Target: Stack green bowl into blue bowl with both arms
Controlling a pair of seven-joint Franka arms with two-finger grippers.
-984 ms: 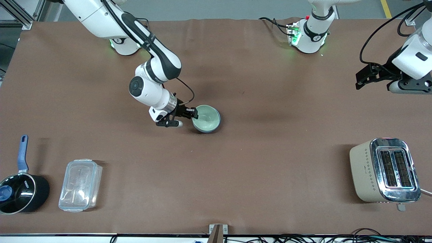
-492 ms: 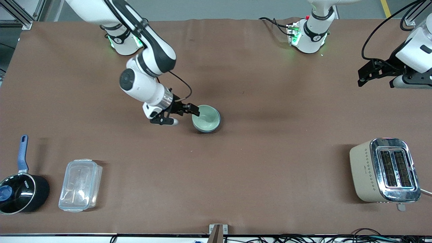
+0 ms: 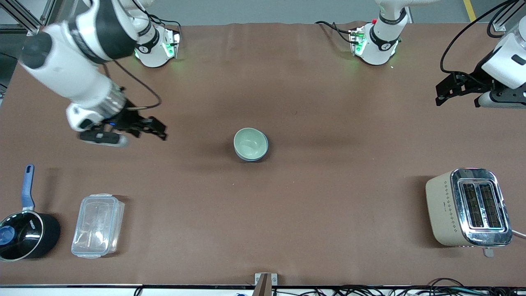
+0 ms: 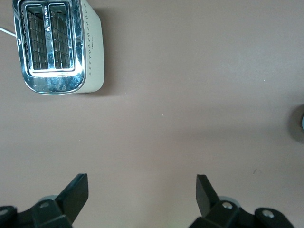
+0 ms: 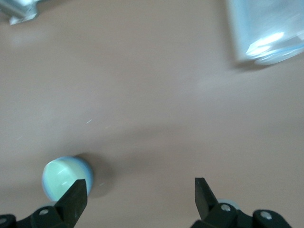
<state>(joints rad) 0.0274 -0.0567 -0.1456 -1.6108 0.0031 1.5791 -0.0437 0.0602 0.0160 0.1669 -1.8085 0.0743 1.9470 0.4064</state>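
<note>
Green bowl (image 3: pixel 250 143), small, round, glossy and pale mint, sits nested inside the medium-blue glossy bowl (image 3: pixel 263 154), of which only a thin rim shows around it. The pair stands near the middle of the brown table (image 3: pixel 328 205), well apart from the cream-and-chrome toaster (image 3: pixel 468 207) toward the left arm's end.

My right gripper (image 3: pixel 154 128) hangs empty over bare table toward the right arm's end, its jaws spread apart (the right wrist view shows the mint bowl (image 5: pixel 61 178) off in the distance at the lower left, partly behind a black fingertip (image 5: pixel 76 197)). My left gripper (image 3: pixel 446 93) waits up over the table's edge at its own end, fingers apart too and holding nothing; its wrist view takes in the toaster (image 4: pixel 57 47).

By my judgement the stacking itself is done and the step in hand is clearing away. What comes next asks little: park both arms clear of the bowls, leaving the stack alone so the upper bowl keeps its seat. The clear lidded plastic box (image 3: pixel 98 225) and the black saucepan with a blue handle (image 3: pixel 24 230) lie near the front edge, out of my way.
</note>
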